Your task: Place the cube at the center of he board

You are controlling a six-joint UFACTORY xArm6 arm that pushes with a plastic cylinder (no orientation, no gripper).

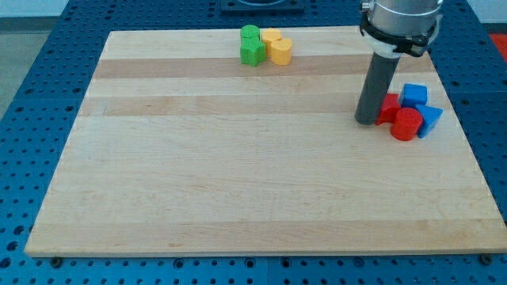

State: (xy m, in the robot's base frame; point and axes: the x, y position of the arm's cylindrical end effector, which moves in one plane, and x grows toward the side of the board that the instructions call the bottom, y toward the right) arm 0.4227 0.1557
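My tip [367,121] carries no jaws and touches the red blocks [394,111] beside what seems the blue plastic cube [413,96]; the pale wooden board [238,182] centre lies well apart, so nearly everything remains.

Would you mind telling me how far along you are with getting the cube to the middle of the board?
Nothing looks done yet: the blue cube sits near the wooden board's right edge, clustered with a red cylinder, another red block and a second blue block. In hand: my tip rests just left of that cluster. Left: pushing the cube leftward and down to the centre.
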